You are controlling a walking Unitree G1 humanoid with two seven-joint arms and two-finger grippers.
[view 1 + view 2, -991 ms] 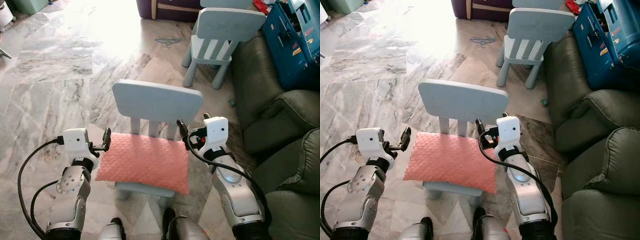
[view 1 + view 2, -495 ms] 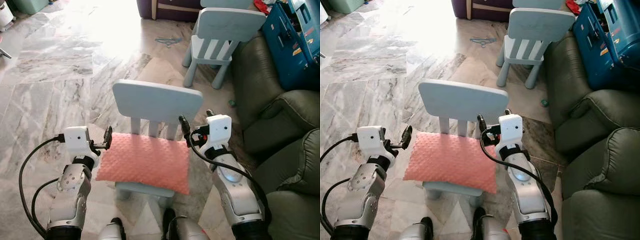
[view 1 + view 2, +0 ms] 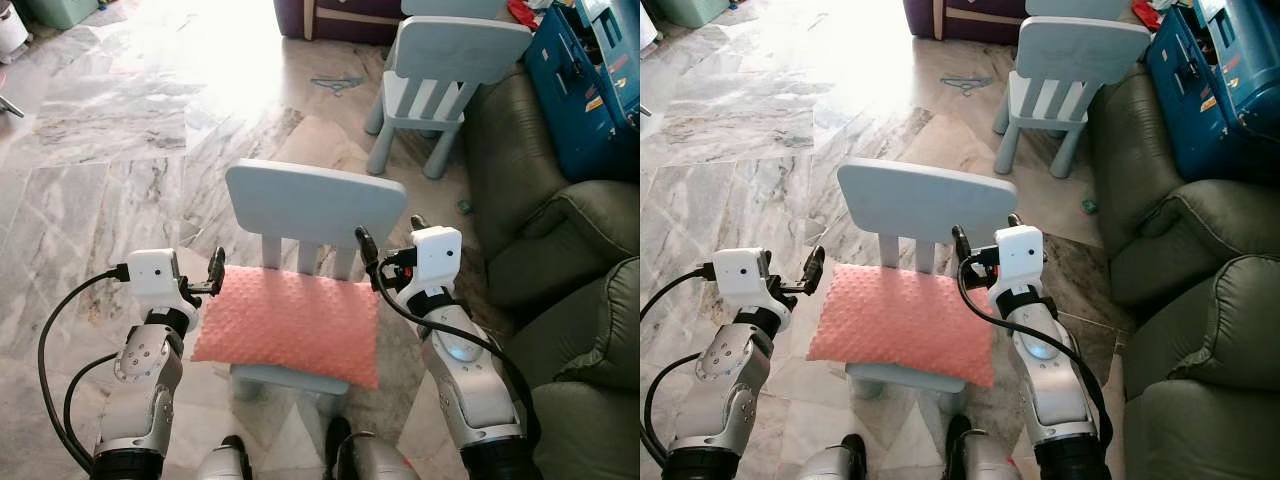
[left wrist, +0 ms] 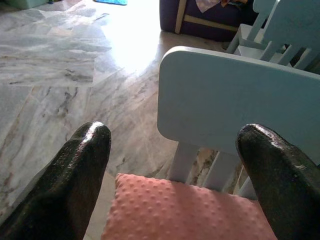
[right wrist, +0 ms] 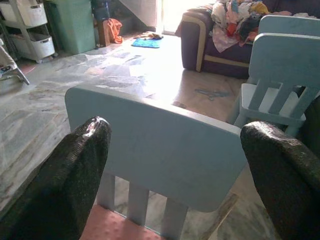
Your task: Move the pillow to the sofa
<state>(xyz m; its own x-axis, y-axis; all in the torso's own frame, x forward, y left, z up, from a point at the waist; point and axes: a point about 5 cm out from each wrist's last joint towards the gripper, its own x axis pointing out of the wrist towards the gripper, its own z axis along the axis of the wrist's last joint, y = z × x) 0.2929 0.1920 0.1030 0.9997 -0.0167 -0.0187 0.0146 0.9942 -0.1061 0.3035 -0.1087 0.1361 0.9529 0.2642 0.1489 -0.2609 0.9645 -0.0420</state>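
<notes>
A pink dimpled pillow (image 3: 290,322) lies on the seat of a small pale blue chair (image 3: 315,203). My left gripper (image 3: 213,274) hovers at the pillow's left end, open and holding nothing. At the pillow's right back corner, my right gripper (image 3: 388,236) stands open and is likewise empty. In the left wrist view the black fingers (image 4: 82,167) frame the chair back (image 4: 235,95), with the pillow (image 4: 185,212) below them. The right wrist view has the fingers (image 5: 75,170) spread wide before the chair back (image 5: 155,140). An olive green sofa (image 3: 560,230) stands at the right.
A second pale blue chair (image 3: 450,60) stands further off, beside the sofa. A blue box (image 3: 590,80) rests on the sofa's far end. A purple sofa (image 3: 340,15) lies at the back. Marble floor (image 3: 110,150) stretches to the left.
Both grippers have shifted only slightly beside the pillow, the right one a little upward. The pillow and chair have not moved.
</notes>
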